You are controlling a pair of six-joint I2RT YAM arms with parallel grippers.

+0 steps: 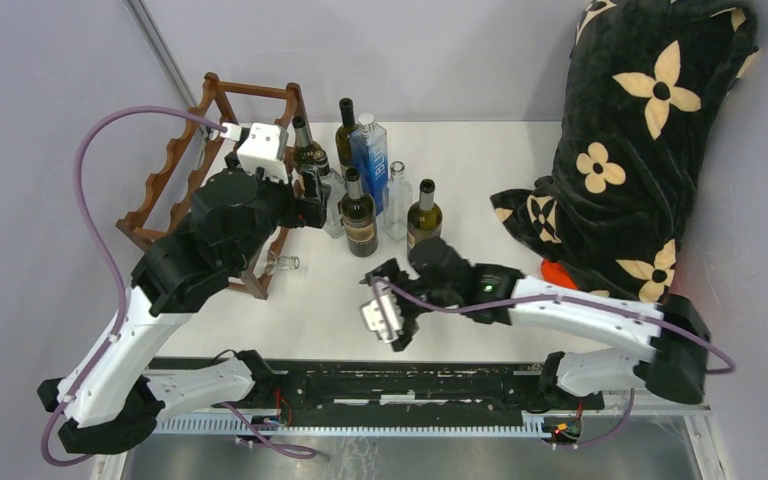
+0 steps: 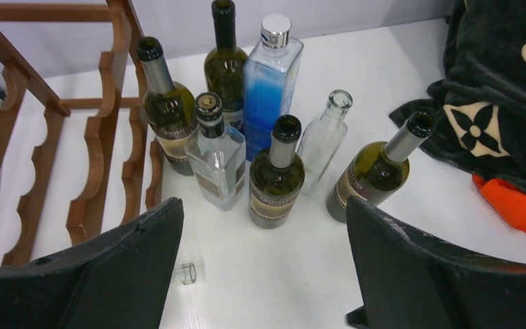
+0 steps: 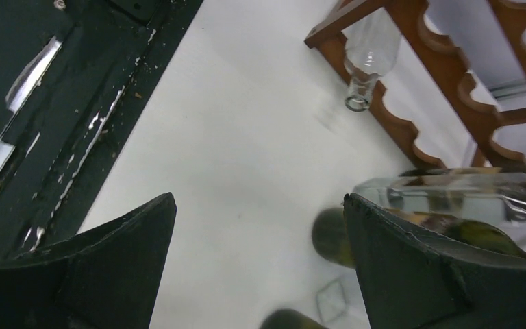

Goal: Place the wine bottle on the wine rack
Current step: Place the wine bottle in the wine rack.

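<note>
right gripper [image 3: 259,202]: jaws wide, empty, low over table [image 1: 520,180] centre
clear bottle [image 1: 282,263]: lying in wine rack [image 1: 160,175] near end, neck toward 3 o'clock
left gripper [image 2: 264,205]: wide, empty, hovering at 11 o'clock
wine bottle [image 2: 277,178]: upright on table, 12 o'clock, ungripped
wine rack: 10 o'clock
progress: early, by the look; grasp, carry, racking all left

- Wine rack [image 1: 163,175]: dark reddish-brown wood with scalloped rails and straight crossbars. It stands at the table's far left and holds one clear bottle [image 3: 373,41] lying down at its near end.
- Green wine bottle [image 2: 277,181]: labelled and upright among clustered bottles, just right of the rack.
</note>
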